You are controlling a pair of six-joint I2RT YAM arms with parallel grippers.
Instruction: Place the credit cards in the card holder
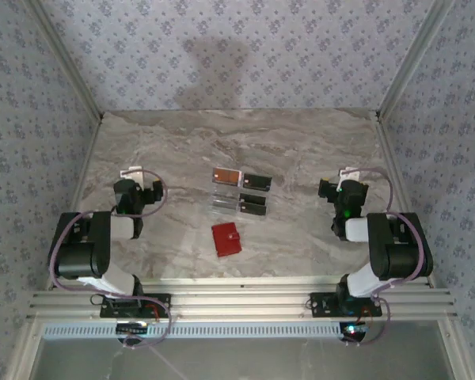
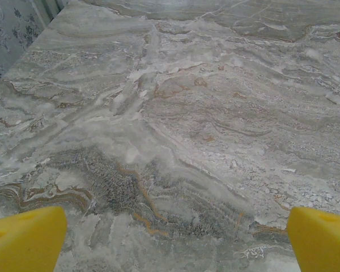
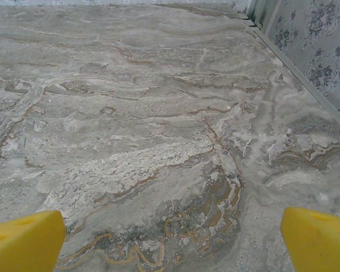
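Several credit cards lie in a two-by-two block mid-table: an orange-brown card [image 1: 226, 176] and two black cards [image 1: 256, 182] [image 1: 253, 206], with one clear compartment empty. The card holder [image 1: 226, 238], a small red wallet, lies flat and closed just in front of them. To the left of the cards, well apart from them, my left gripper [image 1: 136, 184] [image 2: 175, 238] is open over bare marble, its yellow fingertips [image 2: 25, 238] wide apart. My right gripper [image 1: 342, 184] [image 3: 173, 238] is open to the right of the cards, with nothing between its yellow fingertips [image 3: 317, 238].
The marble table [image 1: 301, 150] is walled by patterned panels at the back and on both sides. A metal rail [image 1: 237, 305] runs along the near edge, where both arm bases are bolted. Bare marble separates each gripper from the cards.
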